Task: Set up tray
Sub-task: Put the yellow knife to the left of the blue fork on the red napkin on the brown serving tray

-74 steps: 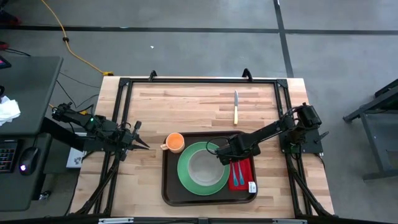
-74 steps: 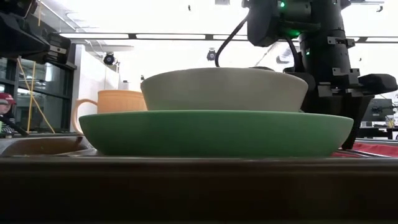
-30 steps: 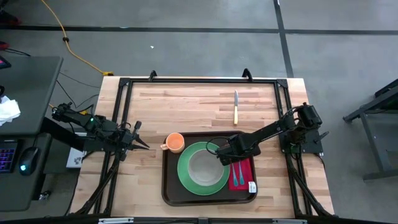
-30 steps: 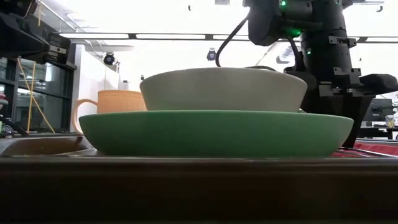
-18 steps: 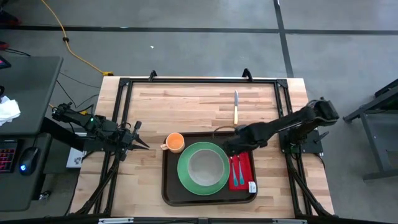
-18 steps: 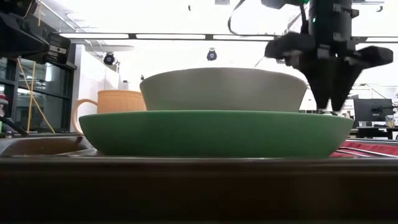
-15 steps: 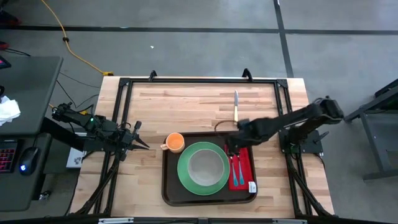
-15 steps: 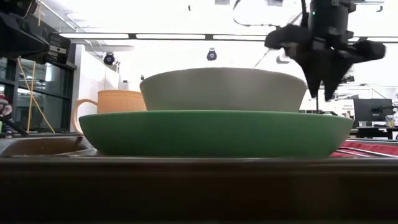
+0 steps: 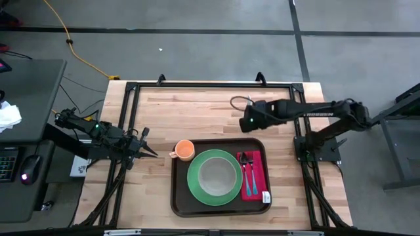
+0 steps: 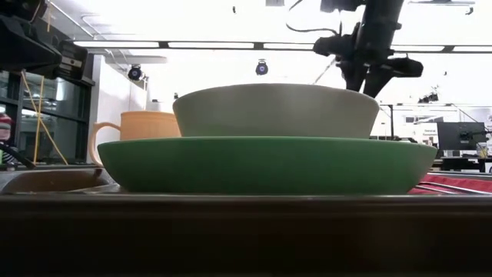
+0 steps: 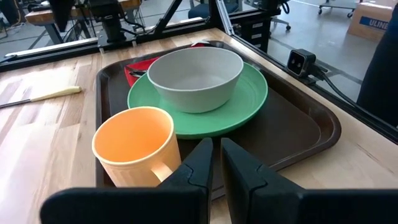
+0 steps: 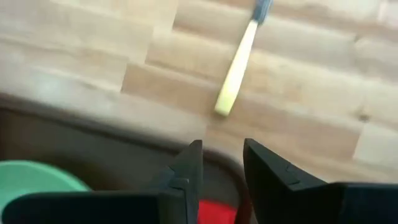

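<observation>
Having left the red napkin [image 9: 254, 177], the right gripper [image 12: 221, 163] is hanging empty, fingers apart, over the yellow-handled knife [image 12: 236, 73]; the dark brown rectangular plastic tray [image 9: 178, 196] is sitting mid-table, nearly set.

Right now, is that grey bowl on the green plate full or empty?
Empty. The left wrist view looks into the grey bowl and shows only its bare inside; it sits upright on the green plate.

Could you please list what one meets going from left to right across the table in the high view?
Left gripper → orange mug → green plate holding a grey bowl → red napkin with cutlery, all on the tray.
</observation>
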Available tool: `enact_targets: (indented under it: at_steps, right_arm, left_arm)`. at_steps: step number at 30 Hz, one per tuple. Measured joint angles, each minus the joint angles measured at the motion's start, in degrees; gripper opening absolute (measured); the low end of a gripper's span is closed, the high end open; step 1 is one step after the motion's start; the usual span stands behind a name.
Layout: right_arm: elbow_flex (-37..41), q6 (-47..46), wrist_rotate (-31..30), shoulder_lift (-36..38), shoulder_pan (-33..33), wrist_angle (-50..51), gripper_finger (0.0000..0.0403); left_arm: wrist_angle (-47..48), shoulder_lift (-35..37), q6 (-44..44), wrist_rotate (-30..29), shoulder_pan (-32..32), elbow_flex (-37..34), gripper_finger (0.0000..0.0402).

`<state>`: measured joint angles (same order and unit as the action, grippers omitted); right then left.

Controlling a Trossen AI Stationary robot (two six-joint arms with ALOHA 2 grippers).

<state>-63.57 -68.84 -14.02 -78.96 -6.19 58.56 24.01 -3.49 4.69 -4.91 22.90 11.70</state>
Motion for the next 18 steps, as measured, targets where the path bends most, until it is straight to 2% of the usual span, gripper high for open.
enact_targets:
  at_steps: [5,11,18]
  right_arm:
    - [0.0,8.68,1.01,0.0,-5.73,-4.02,0.0094]
    - [0.0,18.91,6.97,-0.52,-10.4,-13.59,0.0094]
    - [0.0,22.83,10.54,-3.06,-14.34,-12.19,0.0094]
  left_arm:
    - [0.02,0.01,-0.63,0.0,-0.02,0.0,0.0062]
    - [0.03,-0.01,-1.19,0.0,-0.01,0.0,0.0062]
    - [-0.04,0.01,-1.98,-0.04,-0.01,0.0,0.0062]
